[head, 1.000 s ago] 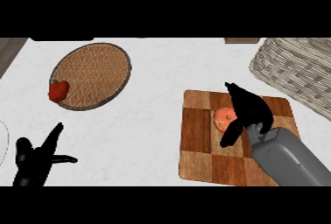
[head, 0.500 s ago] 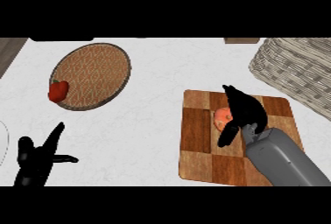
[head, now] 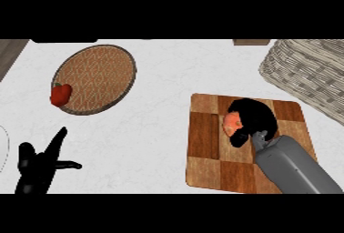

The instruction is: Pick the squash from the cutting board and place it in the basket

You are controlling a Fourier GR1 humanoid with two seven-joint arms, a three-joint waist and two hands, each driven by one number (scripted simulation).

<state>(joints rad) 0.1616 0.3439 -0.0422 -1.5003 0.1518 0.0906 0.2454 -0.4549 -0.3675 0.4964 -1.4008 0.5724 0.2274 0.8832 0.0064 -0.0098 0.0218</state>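
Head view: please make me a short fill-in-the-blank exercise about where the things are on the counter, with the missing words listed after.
1. The right hand has its fingers curled over the squash, which lies on the ______.
2. The red pepper sits at the left edge of the round ______ mat.
3. The basket stands at the view's upper ______ corner.
4. The left hand rests open at the view's lower ______.

Missing words: cutting board; woven; right; left
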